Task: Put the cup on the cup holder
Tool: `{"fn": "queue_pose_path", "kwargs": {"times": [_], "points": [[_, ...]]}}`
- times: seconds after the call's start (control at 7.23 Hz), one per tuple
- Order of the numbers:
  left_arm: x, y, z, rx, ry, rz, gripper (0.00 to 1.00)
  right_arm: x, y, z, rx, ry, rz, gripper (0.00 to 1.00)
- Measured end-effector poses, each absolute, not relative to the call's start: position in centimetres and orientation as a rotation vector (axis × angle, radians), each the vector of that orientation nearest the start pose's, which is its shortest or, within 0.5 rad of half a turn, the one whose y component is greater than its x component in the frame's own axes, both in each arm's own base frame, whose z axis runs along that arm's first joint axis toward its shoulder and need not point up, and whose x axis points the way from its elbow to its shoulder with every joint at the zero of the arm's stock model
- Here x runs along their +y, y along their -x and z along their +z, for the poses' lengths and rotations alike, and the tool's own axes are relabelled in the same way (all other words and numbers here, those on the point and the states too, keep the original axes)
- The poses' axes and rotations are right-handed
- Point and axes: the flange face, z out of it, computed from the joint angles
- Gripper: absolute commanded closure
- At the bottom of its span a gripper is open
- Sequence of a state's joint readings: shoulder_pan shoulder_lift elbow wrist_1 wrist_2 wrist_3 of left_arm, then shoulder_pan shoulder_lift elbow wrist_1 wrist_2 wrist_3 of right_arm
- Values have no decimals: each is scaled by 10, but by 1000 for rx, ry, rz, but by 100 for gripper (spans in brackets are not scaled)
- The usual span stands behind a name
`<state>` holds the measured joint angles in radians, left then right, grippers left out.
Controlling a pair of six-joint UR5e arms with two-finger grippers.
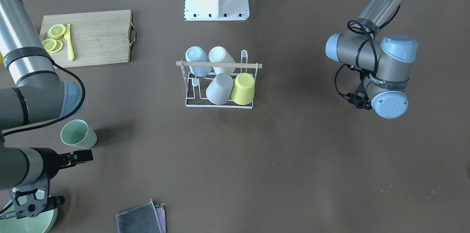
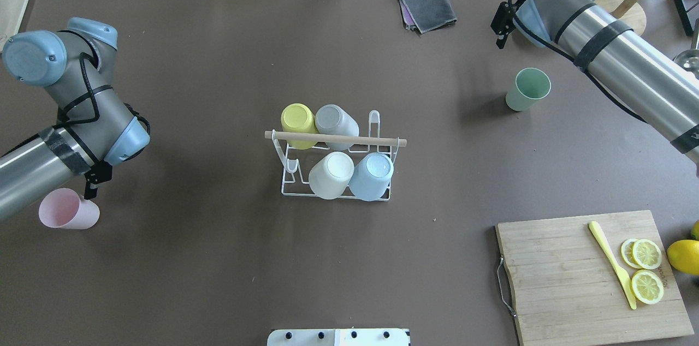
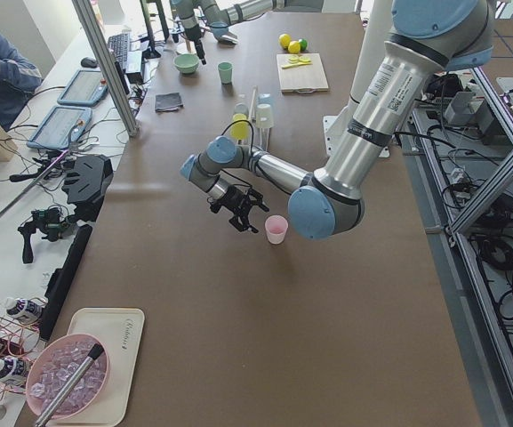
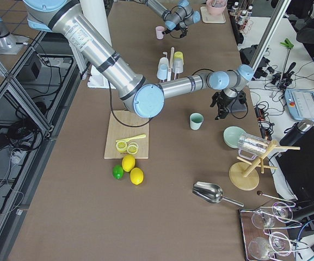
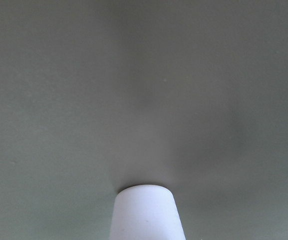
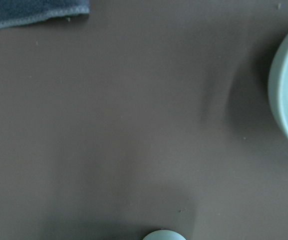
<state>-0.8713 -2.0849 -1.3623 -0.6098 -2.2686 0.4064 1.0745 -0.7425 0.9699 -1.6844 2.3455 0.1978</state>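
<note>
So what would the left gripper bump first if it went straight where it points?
Probably the pink cup. It sits just ahead of the left gripper, though depth is hard to judge.

Even, soft light falls on a long brown matte worktop (image 2: pixel 218 35); grey floor tiles (image 3: pixel 505 374) and silver metal frame rails (image 3: pixel 492 191) line the right of the left-side view, a white side bench (image 3: pixel 25 178) its left edge.

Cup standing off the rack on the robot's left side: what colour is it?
Pale pink; the cup shows best in the overhead exterior view.
</note>
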Motion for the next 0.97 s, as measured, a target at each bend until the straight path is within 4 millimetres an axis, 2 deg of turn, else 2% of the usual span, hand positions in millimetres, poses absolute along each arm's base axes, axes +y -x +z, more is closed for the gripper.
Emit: {"fn": "queue_pose_path", "kwargs": {"times": [0.28,0.55,0.97], "points": [[-512,-341,548,561,773,821,2,-726,358,429,-711,215,-414,0],[-509,-348,557,565,797,820,2,-728,367,429,-682,268,-465,0],[-501,-363,567,549,831,834,3,-739,373,444,-659,323,-507,0]]}}
